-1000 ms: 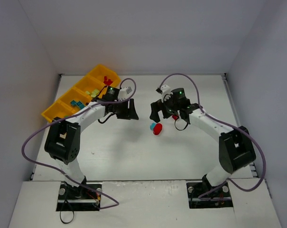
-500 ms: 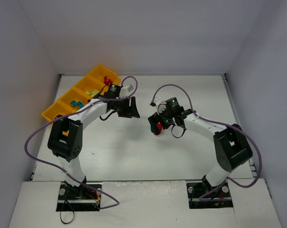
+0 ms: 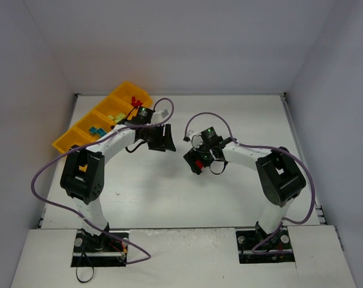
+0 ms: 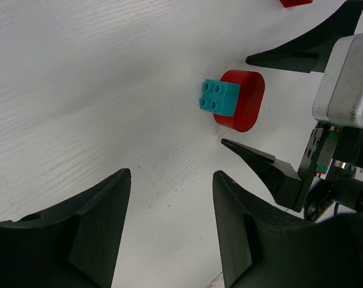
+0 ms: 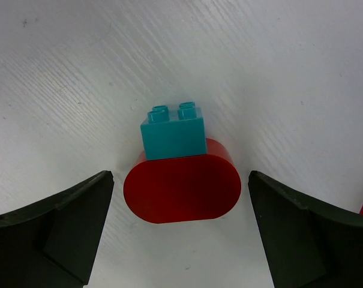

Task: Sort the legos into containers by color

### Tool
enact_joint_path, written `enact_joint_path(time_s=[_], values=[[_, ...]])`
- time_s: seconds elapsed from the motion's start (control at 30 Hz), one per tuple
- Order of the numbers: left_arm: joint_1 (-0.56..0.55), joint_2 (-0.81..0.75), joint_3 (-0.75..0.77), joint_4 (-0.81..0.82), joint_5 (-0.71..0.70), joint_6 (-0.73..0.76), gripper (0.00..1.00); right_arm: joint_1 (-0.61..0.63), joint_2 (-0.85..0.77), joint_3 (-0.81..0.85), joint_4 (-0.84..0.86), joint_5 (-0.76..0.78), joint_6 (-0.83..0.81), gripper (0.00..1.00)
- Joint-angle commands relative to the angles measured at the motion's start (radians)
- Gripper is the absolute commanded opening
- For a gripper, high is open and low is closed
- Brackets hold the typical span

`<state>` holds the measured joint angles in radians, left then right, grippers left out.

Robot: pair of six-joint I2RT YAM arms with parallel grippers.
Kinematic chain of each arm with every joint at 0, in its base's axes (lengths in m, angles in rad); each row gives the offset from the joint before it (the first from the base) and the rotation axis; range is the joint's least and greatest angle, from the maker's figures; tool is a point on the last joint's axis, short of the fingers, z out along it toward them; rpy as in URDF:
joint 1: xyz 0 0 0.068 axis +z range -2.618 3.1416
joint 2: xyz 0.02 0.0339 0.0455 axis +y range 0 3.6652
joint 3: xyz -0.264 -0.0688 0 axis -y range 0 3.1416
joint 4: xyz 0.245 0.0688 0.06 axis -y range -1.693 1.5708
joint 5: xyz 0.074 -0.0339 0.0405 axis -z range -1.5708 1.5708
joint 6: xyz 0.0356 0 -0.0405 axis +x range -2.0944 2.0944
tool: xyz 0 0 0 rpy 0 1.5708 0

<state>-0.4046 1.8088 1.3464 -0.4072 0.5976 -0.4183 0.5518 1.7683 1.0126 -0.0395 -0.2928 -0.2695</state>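
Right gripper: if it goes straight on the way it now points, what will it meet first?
Probably the red rounded lego with a teal lego stacked on it. It lies centred between the open jaws of the right gripper. Beyond it, only the white table shows.

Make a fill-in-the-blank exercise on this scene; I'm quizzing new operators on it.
1. The teal brick sits on a ____ rounded brick.
2. The right tool straddles that stack, its jaws ____.
3. The left tool holds ____.
4. The tray lies on the robot's ____ side.
Missing words: red; open; nothing; left.
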Motion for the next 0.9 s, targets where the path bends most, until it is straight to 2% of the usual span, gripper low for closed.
enact_joint_path(time_s=[0.0,0.03,0.1,0.2,0.27,0.3,0.33,0.37,0.43,0.53,0.57,0.73,0.77,0.87], values=[[0.001,-0.014,0.051,0.007,0.005,0.023,0.51,0.013,-0.009,0.029,0.003,0.032,-0.034,0.91],[0.001,-0.012,0.053,0.008,0.008,0.023,0.51,0.011,-0.006,0.026,0.004,0.034,-0.037,0.86],[0.001,-0.005,0.056,0.01,0.011,0.023,0.51,0.013,0.005,0.021,0.007,0.035,-0.053,0.82],[0.003,0.007,0.062,0.01,0.022,0.023,0.51,0.014,0.011,0.012,0.02,0.029,-0.072,0.65],[0.001,0.012,0.066,0.008,0.033,0.023,0.51,0.02,0.005,-0.005,0.03,0.021,-0.08,0.28],[0.001,0.012,0.068,0.007,0.033,0.023,0.51,0.02,-0.001,-0.012,0.049,0.02,-0.085,0.28],[0.001,0.012,0.074,0.004,0.036,0.023,0.51,0.02,-0.015,-0.025,0.067,0.014,-0.089,0.08],[0.001,0.012,0.076,0.004,0.039,0.024,0.51,0.02,-0.023,-0.025,0.067,0.012,-0.089,0.08],[0.003,0.006,0.085,0.001,0.056,0.027,0.51,0.02,-0.065,-0.048,0.087,0.015,-0.092,0.0],[0.003,-0.008,0.095,0.03,0.154,0.033,0.52,0.019,-0.148,-0.089,0.136,0.004,-0.091,0.0],[0.003,-0.009,0.1,0.045,0.224,0.033,0.55,0.019,-0.167,-0.097,0.147,0.003,-0.091,0.0],[-0.002,0.017,0.131,0.079,0.361,0.003,0.63,0.019,-0.277,-0.147,0.205,0.029,-0.083,0.0],[-0.007,0.026,0.132,0.099,0.416,-0.013,0.7,0.019,-0.303,-0.167,0.216,0.024,-0.08,0.0],[-0.02,0.034,0.132,0.136,0.474,-0.039,0.71,0.019,-0.345,-0.184,0.222,0.017,-0.077,0.01]])
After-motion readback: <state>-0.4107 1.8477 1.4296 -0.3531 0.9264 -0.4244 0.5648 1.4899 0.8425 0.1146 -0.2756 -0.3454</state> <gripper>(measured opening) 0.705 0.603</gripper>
